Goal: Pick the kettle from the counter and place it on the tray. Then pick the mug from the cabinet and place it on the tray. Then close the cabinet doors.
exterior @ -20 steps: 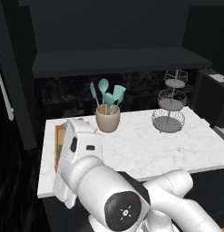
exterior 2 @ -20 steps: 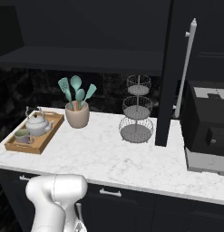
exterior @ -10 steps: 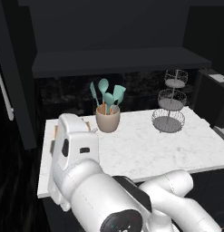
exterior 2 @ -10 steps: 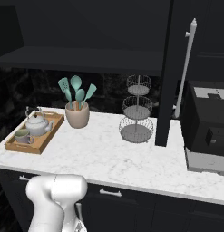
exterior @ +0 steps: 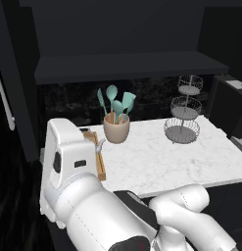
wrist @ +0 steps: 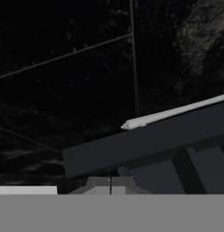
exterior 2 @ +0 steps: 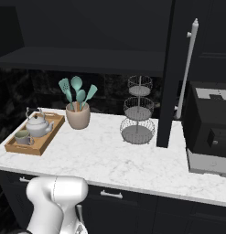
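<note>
Since the kettle [exterior 2: 39, 126] and the mug [exterior 2: 23, 136] are both sitting in the tray [exterior 2: 46, 139] at the left end of the counter [exterior 2: 114, 160], I'd say the only job left is the cabinet doors. In the hand view the gripper [wrist: 110, 182] has its two tips pressed together with nothing between them, and the panelled edge of a door [wrist: 145, 140] lies right in front of it, with the silver bar handle [wrist: 174, 111] just beyond that edge. The bar's long axis runs slantwise across that view, climbing to the right, but the hand camera rolls, so that's probably just the vertical handle seen tilted. In the left base view the left door's handle [exterior: 6, 100] is at the far left, the side the arm leans toward. The right door [exterior 2: 171, 75] stands open, edge-on over the counter, well apart from the arm, so my guess is the left door goes first
</note>
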Robot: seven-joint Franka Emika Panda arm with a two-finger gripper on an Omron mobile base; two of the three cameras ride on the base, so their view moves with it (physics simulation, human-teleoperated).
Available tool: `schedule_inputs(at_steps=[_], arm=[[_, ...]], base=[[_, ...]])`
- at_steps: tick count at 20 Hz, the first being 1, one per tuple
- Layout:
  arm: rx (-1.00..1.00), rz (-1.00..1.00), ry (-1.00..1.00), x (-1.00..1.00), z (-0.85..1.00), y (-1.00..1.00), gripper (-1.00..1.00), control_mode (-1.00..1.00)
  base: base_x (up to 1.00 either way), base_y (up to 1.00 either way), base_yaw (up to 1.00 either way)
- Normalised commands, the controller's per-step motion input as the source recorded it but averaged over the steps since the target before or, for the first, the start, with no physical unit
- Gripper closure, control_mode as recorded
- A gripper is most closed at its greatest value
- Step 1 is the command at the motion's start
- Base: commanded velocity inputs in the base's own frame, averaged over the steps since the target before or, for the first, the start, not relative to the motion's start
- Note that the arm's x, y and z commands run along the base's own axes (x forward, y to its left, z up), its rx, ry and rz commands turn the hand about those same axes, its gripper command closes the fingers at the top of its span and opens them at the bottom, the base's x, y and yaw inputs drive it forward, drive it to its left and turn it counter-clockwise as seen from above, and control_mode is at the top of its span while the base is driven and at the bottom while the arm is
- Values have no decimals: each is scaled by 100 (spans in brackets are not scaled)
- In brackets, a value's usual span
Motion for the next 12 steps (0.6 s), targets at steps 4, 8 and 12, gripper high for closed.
schedule_inputs(at_steps=[4, 8, 12], arm=[[-3, 0, -2, 0, 21, 24, 100, -100], [-2, 0, -1, -1, 22, 8, 100, -100], [-2, 0, -3, 0, 18, 11, 100, -100]], base=[[0, 0, 0], [0, 0, 0], [0, 0, 0]])
